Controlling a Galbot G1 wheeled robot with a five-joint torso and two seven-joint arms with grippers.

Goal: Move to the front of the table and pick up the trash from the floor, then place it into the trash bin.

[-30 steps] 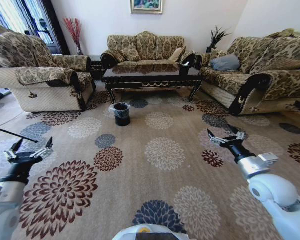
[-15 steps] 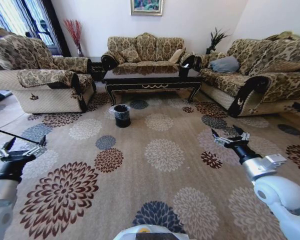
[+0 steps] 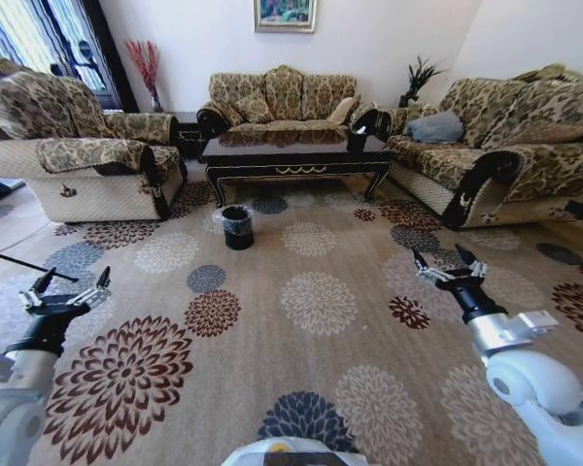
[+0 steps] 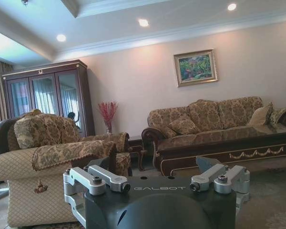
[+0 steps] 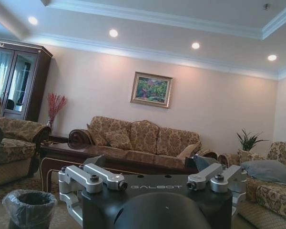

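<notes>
Ahead, bag-lined trash bin (image 3: 237, 225) on floor (image 3: 321, 369)

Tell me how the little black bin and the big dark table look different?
The trash bin is small, round and lined with a clear plastic bag; the table is long, glossy and trimmed with gold scrolls. The trash bin sits straight on the floor; the table stands on curved legs. Both are dark and rest on the flowered carpet.

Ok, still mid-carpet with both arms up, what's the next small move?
Probably keep driving forward toward the coffee table: it and the trash bin are far ahead across the carpet. The left gripper and right gripper hang open, holding nothing.
</notes>
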